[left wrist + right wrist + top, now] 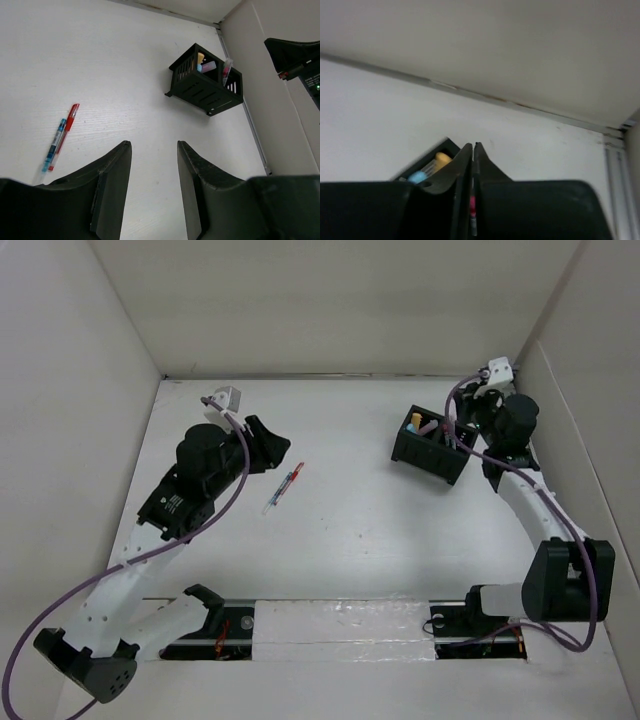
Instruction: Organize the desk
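The desk (360,530) is a white tabletop between white walls. A red pen (293,477) and a blue pen (272,502) lie side by side on it, left of centre; both also show in the left wrist view, the red pen (65,131) and the blue pen (54,145). My left gripper (153,145) is open and empty, above the desk just left of the pens (272,447). A black compartmented box (432,447) stands at the far right with several pens in it. My right gripper (472,146) is over the box, shut and empty.
White panel walls stand close on the left, back and right; the box (205,82) is near the right wall. The arm bases and a rail (340,625) run along the near edge.
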